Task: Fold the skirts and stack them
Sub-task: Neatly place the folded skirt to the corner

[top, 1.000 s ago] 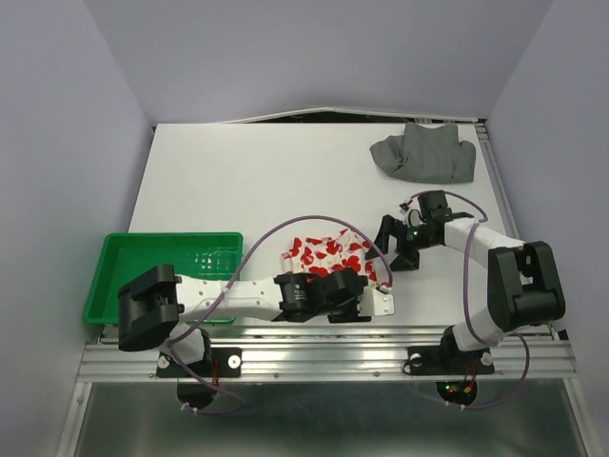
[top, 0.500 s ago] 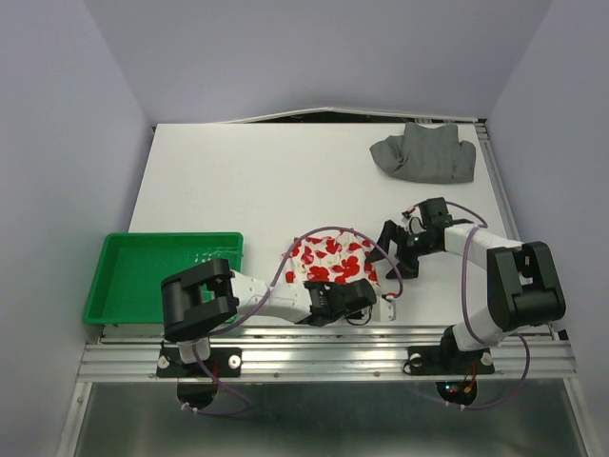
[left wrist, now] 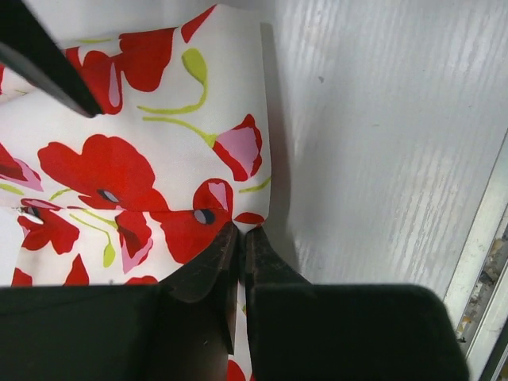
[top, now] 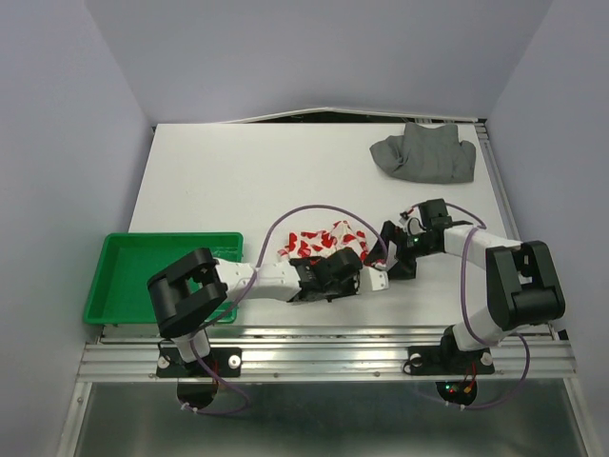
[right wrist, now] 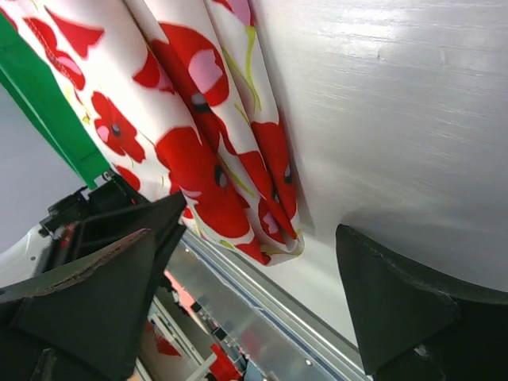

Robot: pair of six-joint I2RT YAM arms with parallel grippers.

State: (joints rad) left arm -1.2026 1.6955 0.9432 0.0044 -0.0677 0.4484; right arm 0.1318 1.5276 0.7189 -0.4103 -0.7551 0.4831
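Edge of printed skirt [left wrist: 119, 167] sits pinched in left fingers [left wrist: 213, 266]; right fingers [right wrist: 397, 305] gape.

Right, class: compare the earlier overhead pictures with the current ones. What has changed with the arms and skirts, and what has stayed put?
The left gripper closed its fingers on the near hem of the floral skirt and drew it away from the table's near edge, so the cloth is bunched smaller. The right gripper stayed open at the skirt's right side. The grey skirt and green tray did not move.
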